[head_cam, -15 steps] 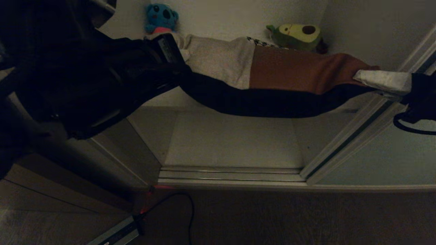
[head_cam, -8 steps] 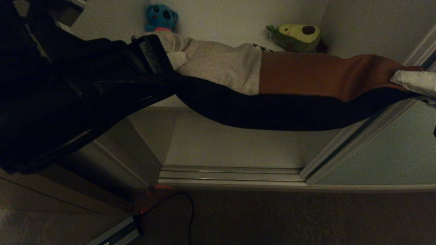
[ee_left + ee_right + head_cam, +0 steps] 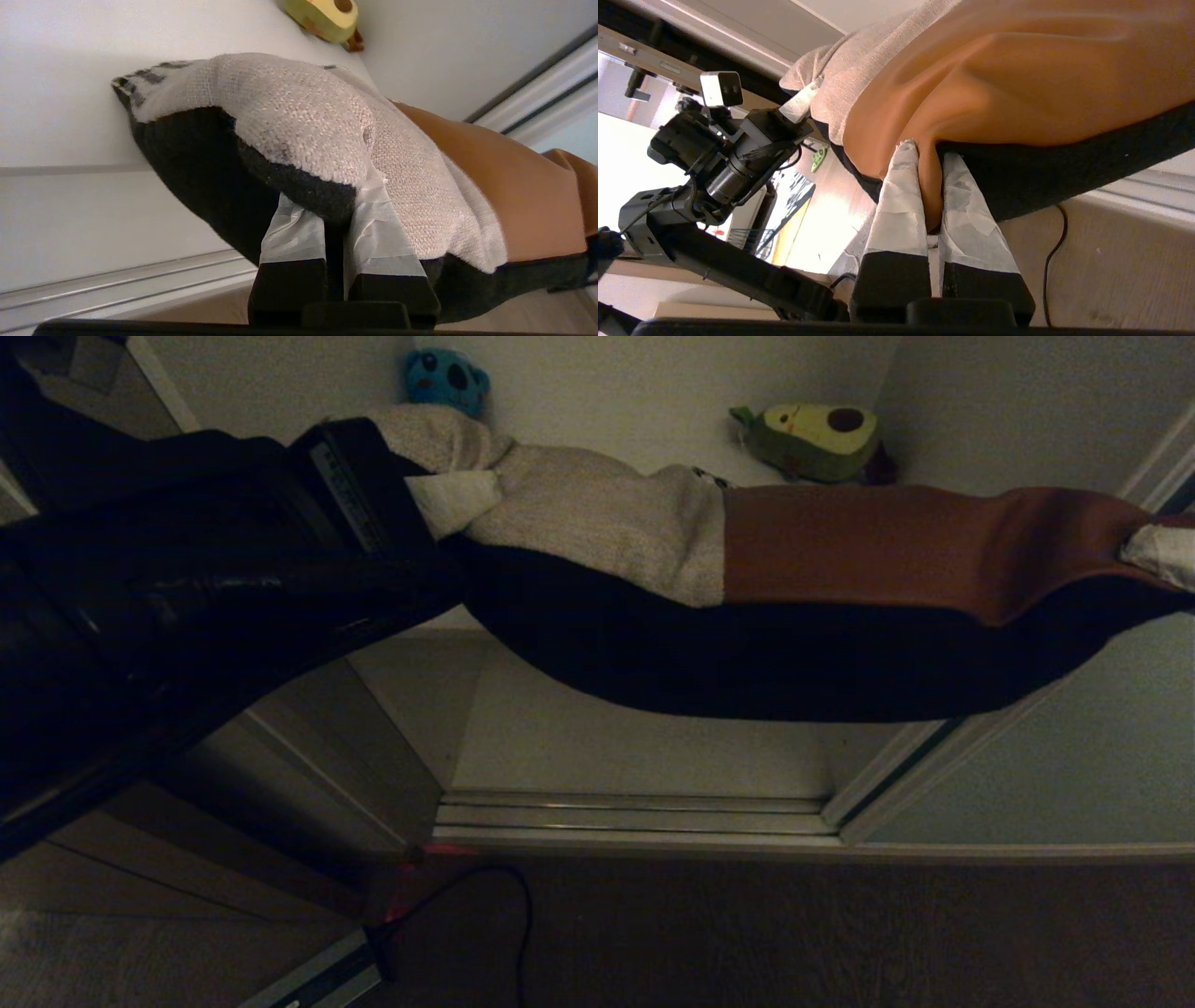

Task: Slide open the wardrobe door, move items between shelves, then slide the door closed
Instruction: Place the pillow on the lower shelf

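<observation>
You carry the black-backed cream, brown and houndstooth cushion (image 3: 766, 663) level across the open wardrobe, left gripper (image 3: 327, 224) and right gripper (image 3: 930, 186) fingers each pinching an end, needing an even set-down on the off-white shelf (image 3: 635, 737).

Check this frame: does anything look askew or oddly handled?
Yes. The cushion hangs sagging in mid-air, pinched only at opposite edges by the left gripper and the right gripper. The middle droops, and the black back bulges below the cream-and-brown front.
</observation>
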Motion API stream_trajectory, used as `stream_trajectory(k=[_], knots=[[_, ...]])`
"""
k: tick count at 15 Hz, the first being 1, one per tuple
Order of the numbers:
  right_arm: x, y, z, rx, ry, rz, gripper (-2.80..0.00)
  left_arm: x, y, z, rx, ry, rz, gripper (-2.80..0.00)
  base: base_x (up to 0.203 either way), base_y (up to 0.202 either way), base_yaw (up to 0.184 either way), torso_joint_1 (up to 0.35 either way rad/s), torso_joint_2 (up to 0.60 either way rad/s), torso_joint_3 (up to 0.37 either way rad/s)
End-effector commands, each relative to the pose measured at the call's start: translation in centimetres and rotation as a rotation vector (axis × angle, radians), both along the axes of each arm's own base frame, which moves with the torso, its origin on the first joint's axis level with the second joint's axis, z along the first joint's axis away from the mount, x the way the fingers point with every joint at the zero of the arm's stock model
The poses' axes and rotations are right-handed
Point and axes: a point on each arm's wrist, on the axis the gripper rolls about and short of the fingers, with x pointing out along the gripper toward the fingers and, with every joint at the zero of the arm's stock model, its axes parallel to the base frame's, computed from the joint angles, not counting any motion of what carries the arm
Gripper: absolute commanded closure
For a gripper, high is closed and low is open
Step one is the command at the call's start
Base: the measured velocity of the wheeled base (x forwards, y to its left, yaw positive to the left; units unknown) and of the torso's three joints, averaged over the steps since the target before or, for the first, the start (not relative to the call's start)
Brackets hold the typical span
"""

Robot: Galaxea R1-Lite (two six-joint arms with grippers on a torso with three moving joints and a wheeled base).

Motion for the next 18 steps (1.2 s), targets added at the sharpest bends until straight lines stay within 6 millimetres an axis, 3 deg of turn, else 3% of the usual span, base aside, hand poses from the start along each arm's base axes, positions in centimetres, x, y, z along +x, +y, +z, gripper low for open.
stream_trajectory(k=[1,8,16,18], knots=[[0.31,0.14,-0.44,-0.002,0.020,0.006,0.00,0.29,-0.93,-0.41,0.016,0.012,-0.018,0.00,0.000,0.000,0.000,0.000,0.00,0.000],[0.95,0.34,-1.18,-0.010,0.055,0.008,0.00,0.04,-1.61,-0.72,0.009,0.018,-0.050,0.00,-0.010,0.000,0.000,-0.001,0.00,0.001],[1.01,0.35,-0.99,-0.007,0.047,0.006,0.00,0.17,-1.74,-0.38,0.000,0.008,-0.053,0.00,-0.188,0.000,0.000,0.000,0.00,0.002],[0.88,0.31,-0.92,-0.007,0.042,0.006,0.00,0.16,-1.77,-0.50,0.003,0.010,-0.054,0.00,0.000,0.000,0.000,0.000,0.00,0.000]])
